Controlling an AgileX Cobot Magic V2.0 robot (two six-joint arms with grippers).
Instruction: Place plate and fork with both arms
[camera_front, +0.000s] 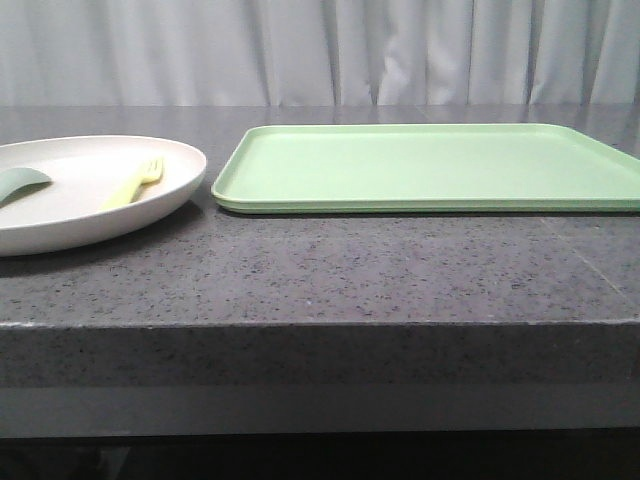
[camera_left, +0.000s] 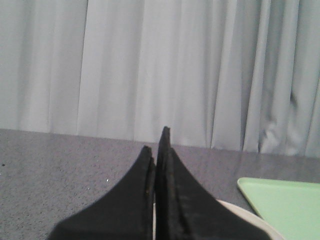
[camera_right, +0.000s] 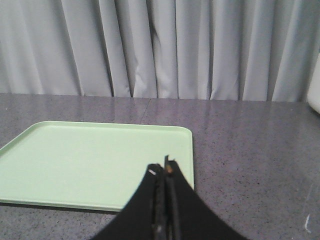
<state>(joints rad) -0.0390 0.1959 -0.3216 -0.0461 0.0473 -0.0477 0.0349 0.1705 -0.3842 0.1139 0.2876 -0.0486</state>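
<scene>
The cream-white plate (camera_front: 70, 215) sits at the far left of the dark stone counter. The pale-yellow fork (camera_front: 133, 184) lies inside it, tines toward the back. A teal-green curved piece (camera_front: 22, 182) also lies in the plate at the left edge. Neither gripper shows in the front view. My left gripper (camera_left: 157, 142) is shut and empty above the plate's rim (camera_left: 245, 216). My right gripper (camera_right: 165, 167) is shut and empty, over the near right part of the light-green tray (camera_right: 90, 162).
The flat light-green tray (camera_front: 430, 165) lies to the right of the plate, with a narrow gap between them; its corner shows in the left wrist view (camera_left: 285, 202). Grey curtains hang behind the counter. The counter's front edge (camera_front: 320, 325) is near the camera.
</scene>
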